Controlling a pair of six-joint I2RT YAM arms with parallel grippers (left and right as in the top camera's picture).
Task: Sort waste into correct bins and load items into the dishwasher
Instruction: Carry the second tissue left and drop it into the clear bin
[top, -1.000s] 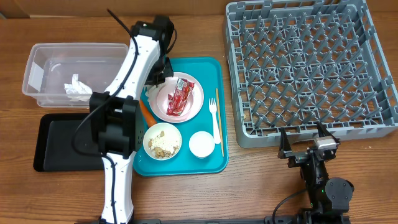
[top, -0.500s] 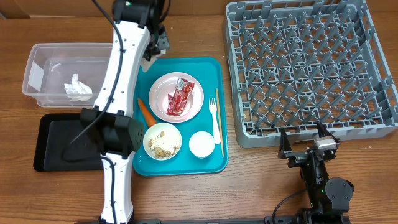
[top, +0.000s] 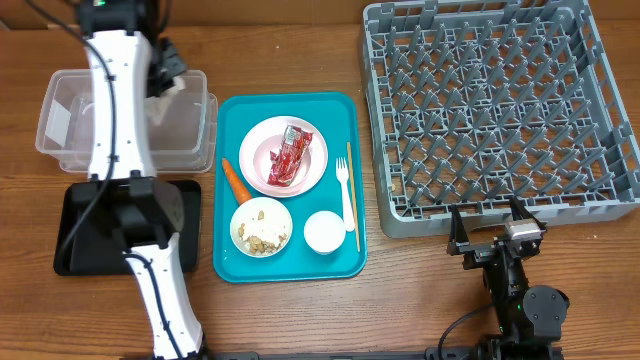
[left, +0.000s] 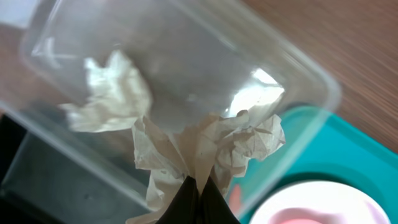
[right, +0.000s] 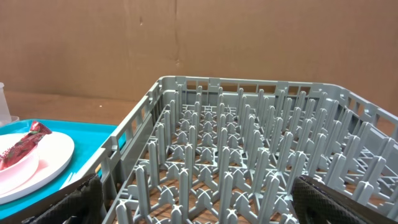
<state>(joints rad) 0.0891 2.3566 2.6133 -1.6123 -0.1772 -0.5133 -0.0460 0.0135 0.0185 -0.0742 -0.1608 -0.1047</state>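
Brown wood-grain worktop (top: 290, 310) carries everything. Toward its far left corner stands a clear tub (top: 60, 120), and just on the near side of that tub, along the left edge, lies a black tray (top: 75, 240). The left pincer (left: 198, 196) hangs over the tub's right half, its dark tips pressed together on a white napkin (left: 211, 146) that bunches out beyond them. A second napkin (left: 112, 93) lies crumpled on the tub's floor.

Mid-worktop sits a teal tray (top: 345, 110). On it a pink plate (top: 262, 170) holds a red wrapper (top: 288, 155). An orange carrot (top: 235, 180) lies just left of the plate. Nearer the front edge, a bowl (top: 262, 228) holds beige scraps, with a small white cup (top: 324, 231) beside it. A white fork (top: 345, 190) and a wooden stick (top: 352, 195) lie side by side along the tray's right side.

A grey dish rack (top: 500, 110) fills the far right corner. The right pincer (top: 492, 235) sits well above the worktop by the rack's near side, its fingers (right: 81, 199) spread wide apart and holding nothing.
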